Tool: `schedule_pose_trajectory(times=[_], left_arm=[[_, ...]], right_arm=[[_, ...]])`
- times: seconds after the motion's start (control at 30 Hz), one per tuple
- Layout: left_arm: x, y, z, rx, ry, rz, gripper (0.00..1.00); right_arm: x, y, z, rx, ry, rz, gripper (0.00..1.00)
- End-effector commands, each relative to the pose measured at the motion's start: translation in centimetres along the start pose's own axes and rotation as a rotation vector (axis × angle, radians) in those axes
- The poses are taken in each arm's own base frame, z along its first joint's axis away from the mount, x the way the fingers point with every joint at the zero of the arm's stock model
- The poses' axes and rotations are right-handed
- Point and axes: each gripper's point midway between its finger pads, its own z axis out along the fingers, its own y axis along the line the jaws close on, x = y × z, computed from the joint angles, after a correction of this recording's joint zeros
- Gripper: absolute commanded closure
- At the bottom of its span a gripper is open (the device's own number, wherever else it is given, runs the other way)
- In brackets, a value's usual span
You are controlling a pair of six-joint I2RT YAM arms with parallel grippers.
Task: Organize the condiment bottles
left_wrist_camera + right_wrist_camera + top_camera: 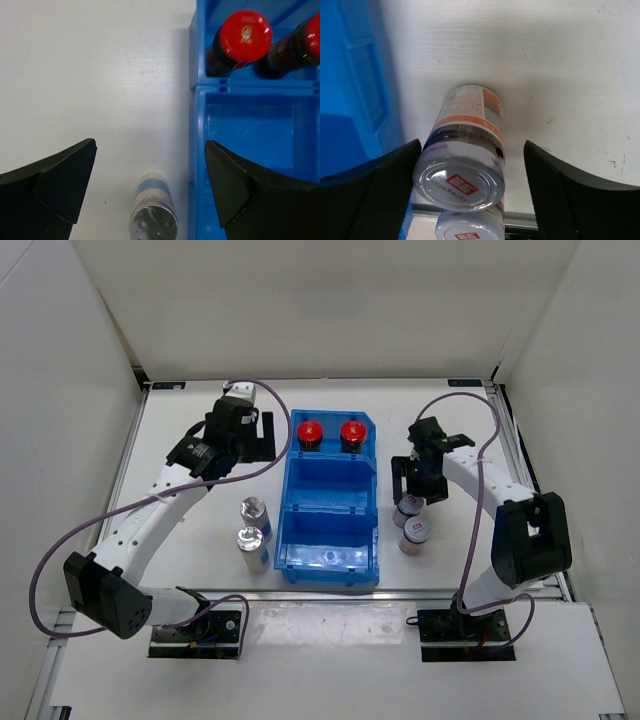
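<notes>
Two red-capped dark bottles (pixel 310 431) (pixel 351 432) stand in the far compartment of the blue bin (pixel 330 498); the left wrist view also shows them (pixel 242 36) (pixel 300 45). Two silver-capped clear bottles (pixel 254 512) (pixel 251 544) stand left of the bin, one in the left wrist view (pixel 152 216). My left gripper (pixel 264 436) (pixel 150 145) is open with nothing in it. Right of the bin stand two grey-lidded bottles (pixel 407 509) (pixel 415 532). My right gripper (pixel 414 487) (pixel 472 145) straddles the farther one (pixel 465 150), open, with a gap at the right finger (pixel 555 190).
The bin's right wall (pixel 350 100) runs close beside the right gripper's left finger. White enclosure walls surround the table on three sides. A purple cable (pixel 250 472) loops off each arm. The nearer grey-lidded bottle (pixel 467 231) sits just in front of the one between the fingers.
</notes>
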Motion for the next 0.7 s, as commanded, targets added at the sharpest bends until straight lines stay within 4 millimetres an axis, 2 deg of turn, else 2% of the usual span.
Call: schedule_pose_trajectory(times=[0.0, 0.07, 0.1, 0.13, 0.17, 0.2, 0.27, 0.3, 0.43, 0.47, 0.53, 0.57, 0.6, 0.67], left_arm=[[0.4, 0.8, -0.9, -0.039, -0.006, -0.017, 0.00], [0.6, 0.8, -0.6, -0.042, 0.002, 0.000, 0.00], [0.6, 0.8, -0.6, -0.042, 0.002, 0.000, 0.00], [0.7, 1.0, -0.3, -0.055, 0.007, 0.003, 0.00], [0.7, 1.0, -0.3, -0.055, 0.007, 0.003, 0.00], [0.1, 0.8, -0.4, -0.050, -0.009, -0.003, 0.00], [0.2, 0.6, -0.4, -0.039, -0.006, -0.012, 0.00], [0.2, 0.6, -0.4, -0.039, -0.006, -0.021, 0.00], [0.9, 0.5, -0.1, -0.036, 0.013, -0.024, 0.00], [0.9, 0.7, -0.1, -0.045, 0.010, -0.024, 0.00], [1.2, 0.8, -0.3, -0.045, 0.012, -0.024, 0.00], [1.5, 0.9, -0.1, -0.048, 0.020, -0.021, 0.00], [1.5, 0.9, -0.1, -0.048, 0.020, -0.021, 0.00], [1.8, 1.1, -0.2, -0.058, 0.020, -0.020, 0.00]], right_arm=[[0.2, -0.1, 0.1, 0.069, 0.024, -0.009, 0.17], [0.2, 0.1, 0.1, 0.079, 0.030, -0.020, 0.24], [-0.3, 0.3, -0.1, 0.075, 0.016, -0.010, 0.33], [-0.3, 0.0, -0.4, 0.093, 0.017, -0.002, 0.39], [-0.3, 0.0, -0.7, 0.105, 0.021, -0.011, 0.49], [-0.6, -0.1, -1.2, 0.115, 0.007, -0.011, 0.54], [-1.7, 0.0, -3.0, 0.144, -0.052, -0.020, 0.64], [-2.4, -0.1, -3.8, 0.155, -0.086, -0.017, 0.75], [-5.4, 0.6, -8.6, 0.152, -0.250, -0.008, 0.96], [-6.6, 1.4, -9.9, 0.130, -0.304, -0.026, 0.99], [-7.6, 3.1, -11.6, 0.050, -0.367, -0.057, 1.00], [-7.5, 5.1, -11.9, -0.032, -0.369, -0.095, 1.00], [-8.4, 6.0, -13.0, -0.076, -0.412, -0.106, 1.00], [-8.1, 8.6, -13.5, -0.161, -0.408, -0.155, 1.00]])
